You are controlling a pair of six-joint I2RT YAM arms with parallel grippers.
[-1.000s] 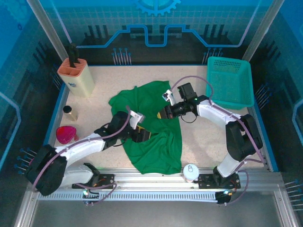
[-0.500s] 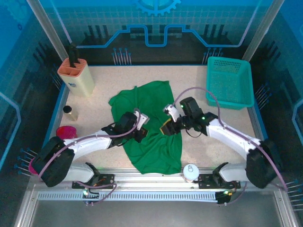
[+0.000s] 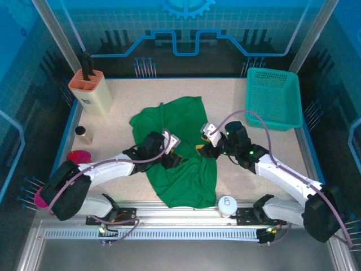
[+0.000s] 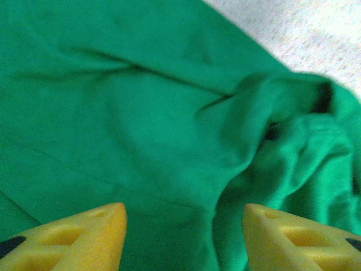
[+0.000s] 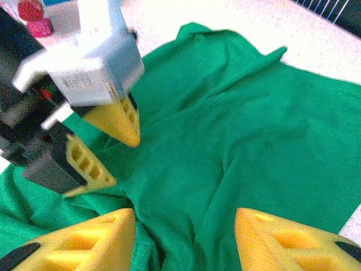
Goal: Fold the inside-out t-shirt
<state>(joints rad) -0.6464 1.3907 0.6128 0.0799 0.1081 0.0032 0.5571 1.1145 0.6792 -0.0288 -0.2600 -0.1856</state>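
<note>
Two grippers meet over the crumpled t-shirt (image 3: pixel 186 180), which lies mid-table, its near hem close to the front rail (image 3: pixel 180 212). Left gripper (image 4: pixel 183 213) and right gripper (image 5: pixel 183 219): fingers apart, nothing between, cloth underneath. Farther back, the cloth bunches into what may be a sleeve (image 4: pixel 282 101); too blurry to be sure. Risk: tips sit close together, so a pinch may catch two layers or knock the other arm. Vs 1 s ago, right arm has swung nearer; shirt looks unmoved.

Bright, even overhead light, bluish surround, soft shadows, close-up blur on the t-shirt (image 4: pixel 141 113).
</note>
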